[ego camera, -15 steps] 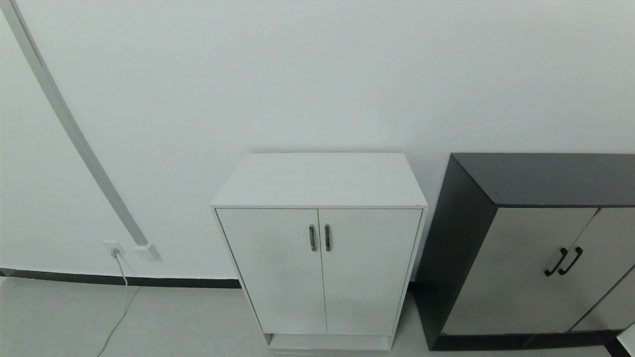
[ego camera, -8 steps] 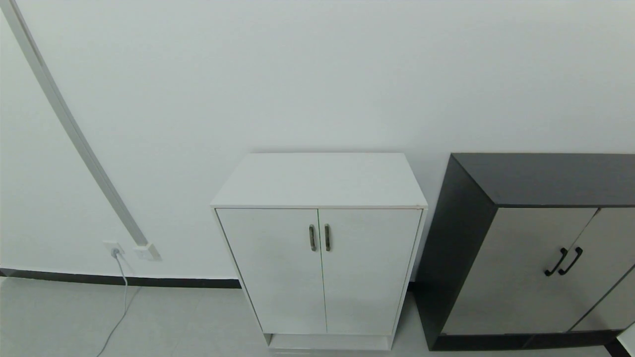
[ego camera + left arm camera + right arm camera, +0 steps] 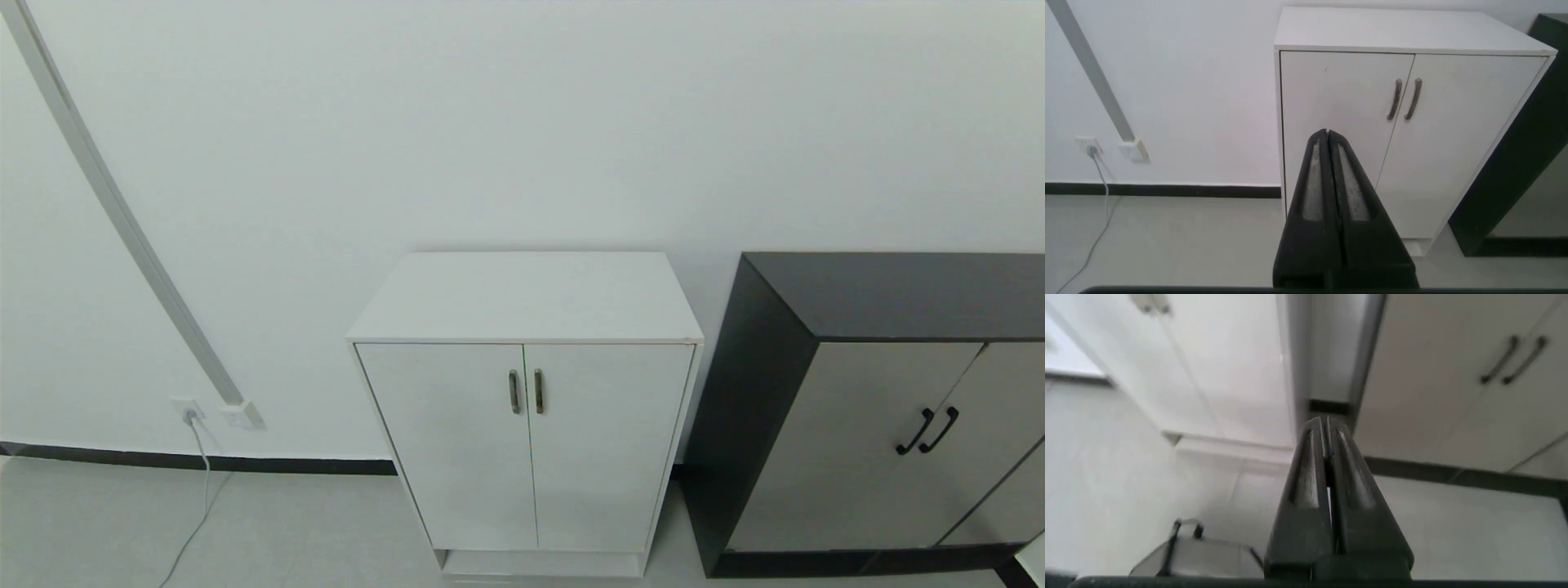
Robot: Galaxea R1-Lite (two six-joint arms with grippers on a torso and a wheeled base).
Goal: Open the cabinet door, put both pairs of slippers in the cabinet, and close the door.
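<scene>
The white cabinet stands against the wall with both doors shut, and its two dark handles meet at the middle seam. My left gripper is shut with nothing in it, held some way in front of the cabinet's left door. My right gripper is also shut and empty, low over the floor before the gap between the white cabinet and the dark one. A grey object with a dark loop lies on the floor near it; I cannot tell whether it is a slipper.
A black cabinet with grey doors stands right of the white one. A grey conduit runs down the wall to a socket, from which a cable trails over the floor. Bare floor lies left of the white cabinet.
</scene>
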